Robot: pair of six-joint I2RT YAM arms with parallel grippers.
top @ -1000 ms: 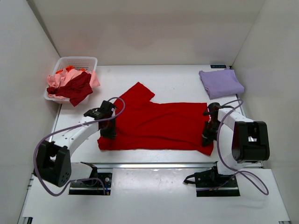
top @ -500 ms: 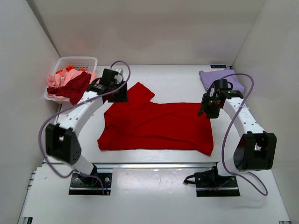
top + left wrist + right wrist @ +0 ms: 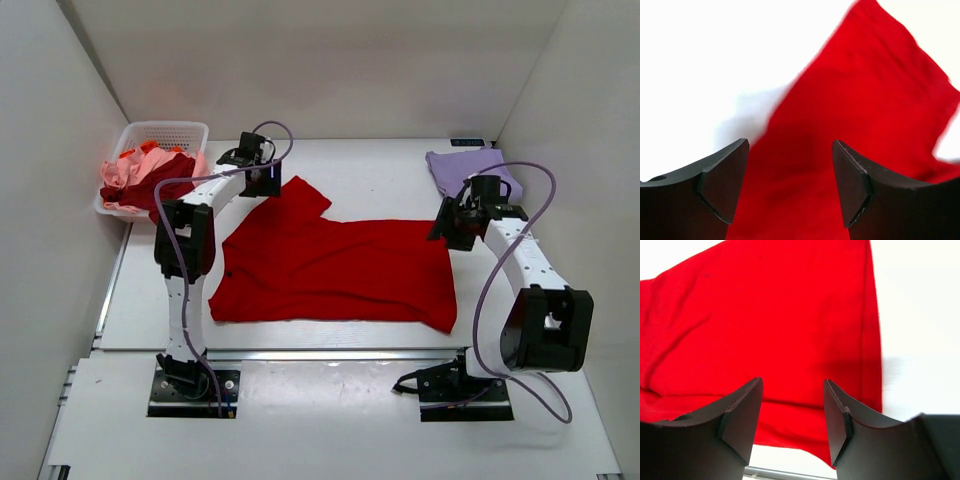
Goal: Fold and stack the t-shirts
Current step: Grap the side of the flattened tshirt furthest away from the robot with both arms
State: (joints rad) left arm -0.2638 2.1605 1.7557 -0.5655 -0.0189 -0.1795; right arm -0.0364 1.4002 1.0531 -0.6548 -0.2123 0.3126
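A bright red t-shirt point(image 3: 335, 270) lies spread flat across the middle of the table, one sleeve pointing to the far left. My left gripper point(image 3: 263, 184) hovers open over that sleeve; in the left wrist view the red cloth point(image 3: 855, 100) lies below the open left gripper point(image 3: 790, 150), with nothing between the fingers. My right gripper point(image 3: 448, 227) stands open above the shirt's far right corner; the right wrist view shows the shirt's edge point(image 3: 790, 315) under the empty right gripper point(image 3: 792, 390). A folded lavender t-shirt point(image 3: 472, 176) lies at the far right.
A white basket point(image 3: 165, 127) at the far left holds pink point(image 3: 118, 172), orange point(image 3: 150, 148) and dark red point(image 3: 140, 187) shirts. White walls close in the table on three sides. A metal rail point(image 3: 330, 354) runs along the near edge.
Both arms swung from the shirt's near corners to its far side. Both grippers went from shut to open.
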